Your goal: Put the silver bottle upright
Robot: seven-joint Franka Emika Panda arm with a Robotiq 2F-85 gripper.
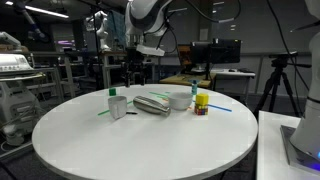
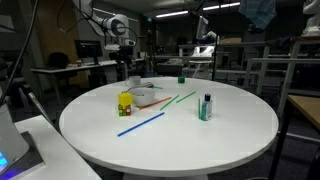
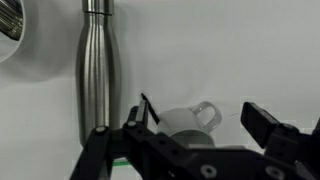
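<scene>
The silver bottle lies on its side on the round white table, between a white mug and a white bowl. In the wrist view the bottle runs up the picture with its cap at the top, left of the mug. My gripper hangs open and empty above the table, over the mug and bottle. In the wrist view its fingers straddle the mug from above, and the bottle lies just outside the left finger.
A small clear bottle with a dark blue cap stands apart. A yellow object sits beside the bowl. Blue and green straws lie on the table. Lab benches and a tripod surround it.
</scene>
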